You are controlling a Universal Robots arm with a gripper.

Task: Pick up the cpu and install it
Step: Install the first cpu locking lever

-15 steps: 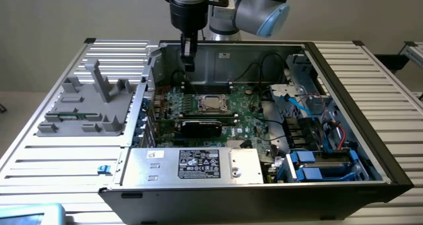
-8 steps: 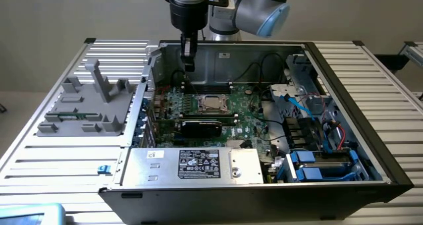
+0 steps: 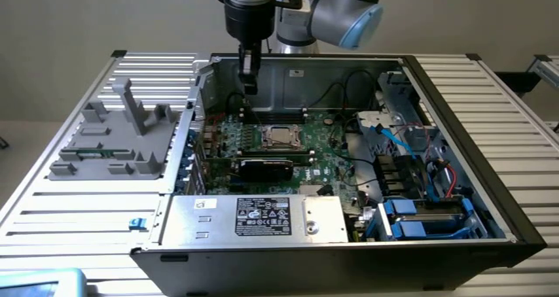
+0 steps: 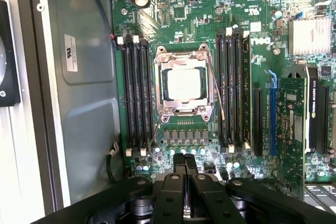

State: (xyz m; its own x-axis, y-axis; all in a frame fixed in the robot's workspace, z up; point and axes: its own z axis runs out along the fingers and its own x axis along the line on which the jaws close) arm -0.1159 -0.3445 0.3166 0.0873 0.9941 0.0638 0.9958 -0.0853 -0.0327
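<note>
Clock directions are read on the exterior view, 6 nearest the camera.

At 6: black case (image 3: 306, 271) front, matte and boxy, lying open-side-up on a ribbed aluminium slat table (image 3: 78, 212). Just behind it sits the power supply (image 3: 262, 215), a bare silver sheet-metal box with a black label. At 4: 2 blue plastic drive brackets (image 3: 410, 218), glossy, with loose cables beside them. At 9, outside the case, is a grey plastic fixture (image 3: 114, 140), matte and blocky, with 1 tall upright post.

Centre: green motherboard (image 3: 328, 159) (image 4: 178, 9), flat and densely populated. The black graphics card (image 3: 266, 167) (image 4: 299, 114) stands on edge across it.

Just beyond the card at 12 is the cpu (image 3: 279, 137) (image 4: 184, 85), a small flat square with a dull silver-tan top. It lies seated in the socket, ringed by the shiny metal socket frame (image 4: 163, 59). A thin wire lever stands off at an angle beside the frame. Long black memory slots (image 4: 137, 93) flank the socket on both sides. Finned silver heatsink (image 4: 310, 35) well apart.

Farther, at 11 of the cpu: gripper (image 3: 250, 84) (image 4: 184, 163), black and slim, hangs over the board's far edge. Its fingers are pressed together, gripping nothing and touching nothing, clear of the cpu.

At 12: grey case back wall, then the arm (image 3: 345, 16), rounded silver metal joints with blue caps.
</note>
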